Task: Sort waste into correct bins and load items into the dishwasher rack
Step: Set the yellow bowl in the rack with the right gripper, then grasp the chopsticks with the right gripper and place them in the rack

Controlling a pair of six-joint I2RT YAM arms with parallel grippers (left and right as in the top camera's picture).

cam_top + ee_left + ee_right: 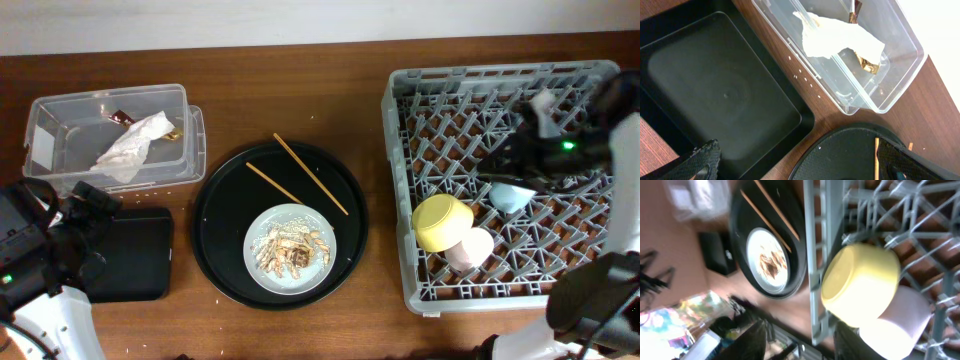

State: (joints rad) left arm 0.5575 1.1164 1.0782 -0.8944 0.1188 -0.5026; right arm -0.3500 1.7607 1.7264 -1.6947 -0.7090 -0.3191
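From overhead, the right arm covers part of the dishwasher rack (pixel 500 290), and its right gripper (pixel 522 163) is a dark mass just above the light-blue cup (pixel 512 197); I cannot tell its opening here. The yellow bowl (pixel 442 222) and pink cup (pixel 470 249) touch near the rack's left wall. Two chopsticks (pixel 311 175) lie on the round black tray (pixel 215 240), their long axes running from upper left to lower right beside the plate (pixel 262 225), which holds the food scraps (pixel 293 250). The napkin (pixel 132 150) sits in the clear tub (pixel 40 120). In the left wrist view the left gripper (pixel 800 165) is spread wide and holds nothing, its fingers (pixel 704 161) cut off by the lower edge, over the desk (pixel 940 100) between the rectangular black tray (pixel 715 90) and the round tray. The napkin half hides the foil wrapper (pixel 867 62). The right wrist view is blurred: the gripper (pixel 800 342) shows as two dark, parted fingers (pixel 754 340), empty, beside the bowl.
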